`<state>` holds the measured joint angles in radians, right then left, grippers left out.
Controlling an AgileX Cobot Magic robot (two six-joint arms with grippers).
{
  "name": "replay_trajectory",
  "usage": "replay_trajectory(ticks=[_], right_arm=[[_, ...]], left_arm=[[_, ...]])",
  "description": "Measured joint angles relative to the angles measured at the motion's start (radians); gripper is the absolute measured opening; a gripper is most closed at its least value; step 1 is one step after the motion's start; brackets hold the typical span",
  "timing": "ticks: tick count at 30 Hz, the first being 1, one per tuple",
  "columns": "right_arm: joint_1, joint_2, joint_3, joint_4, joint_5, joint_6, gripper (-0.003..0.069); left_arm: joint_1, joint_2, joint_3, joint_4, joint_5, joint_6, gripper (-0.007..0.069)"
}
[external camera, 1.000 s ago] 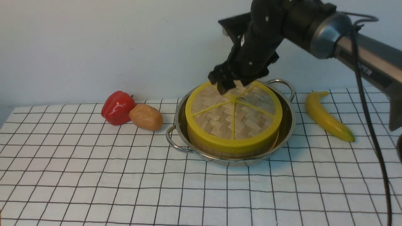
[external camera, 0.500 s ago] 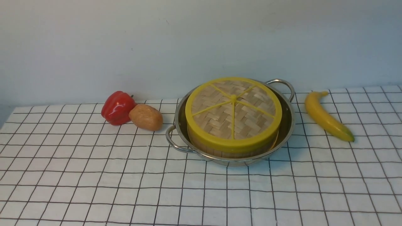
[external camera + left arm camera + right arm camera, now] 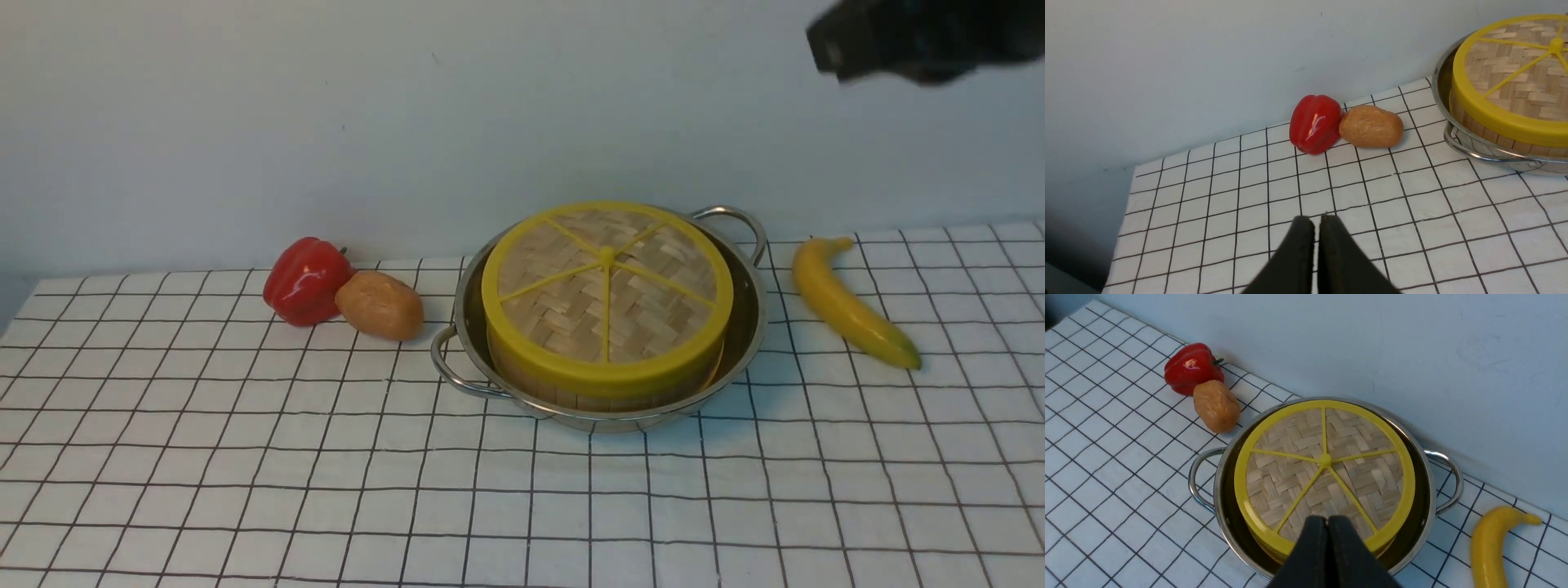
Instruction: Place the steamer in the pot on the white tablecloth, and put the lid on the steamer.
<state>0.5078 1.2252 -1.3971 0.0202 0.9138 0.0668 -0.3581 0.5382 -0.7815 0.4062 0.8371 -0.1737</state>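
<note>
The pot (image 3: 747, 327) stands on the white tablecloth (image 3: 326, 490), right of centre near the back wall. Inside it sits the steamer (image 3: 531, 385), only its bamboo wall showing. The lid (image 3: 604, 302) lies flat on the steamer and hides what is inside. My right gripper (image 3: 1327, 519) is shut and empty, high up and off to the right of the pot. In the front view a dark blurred piece of the right arm (image 3: 914, 37) shows at the top right. My left gripper (image 3: 1316, 222) is shut and empty, hovering over bare cloth left of the pot (image 3: 1486, 153).
A red pepper (image 3: 306, 279) and a brown potato (image 3: 380, 305) lie touching, left of the pot near the wall. A yellow banana (image 3: 849, 304) lies to the pot's right. The cloth's left edge (image 3: 1122, 228) drops off beside the left gripper.
A second ago the right gripper was down at the lid's far edge. It has lifted away up and to the right and has shut. The lid stays on the steamer.
</note>
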Motion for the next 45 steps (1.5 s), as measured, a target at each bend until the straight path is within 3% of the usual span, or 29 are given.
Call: replay_trajectory(ticks=[5, 8, 22, 27, 33, 39, 45], right_arm=[[0.000, -0.199, 0.424, 0.000, -0.255, 0.030, -0.0013], [0.000, -0.270, 0.567, 0.007, -0.334, 0.033, -0.0013], [0.000, -0.318, 0.610, 0.014, -0.370, 0.031, 0.0006], [-0.013, -0.341, 0.633, -0.063, -0.372, 0.004, 0.0016], [-0.169, -0.483, 0.790, -0.103, -0.496, 0.026, 0.0033], [-0.386, -0.739, 1.102, -0.113, -0.806, 0.052, 0.0049], [-0.489, -0.923, 1.323, -0.117, -0.960, 0.055, 0.0068]], left_arm=[[0.000, 0.000, 0.000, 0.001, 0.000, 0.000, 0.0022], [0.000, 0.000, 0.000, 0.001, 0.000, 0.000, 0.0022], [0.000, 0.000, 0.000, 0.002, 0.000, 0.000, 0.0022], [0.000, 0.000, 0.000, 0.002, -0.001, 0.000, 0.0022], [0.000, 0.000, 0.000, 0.012, -0.001, 0.000, 0.0022], [0.000, 0.000, 0.000, 0.013, -0.001, 0.000, 0.0022], [0.000, 0.000, 0.000, 0.015, -0.001, 0.000, 0.0022]])
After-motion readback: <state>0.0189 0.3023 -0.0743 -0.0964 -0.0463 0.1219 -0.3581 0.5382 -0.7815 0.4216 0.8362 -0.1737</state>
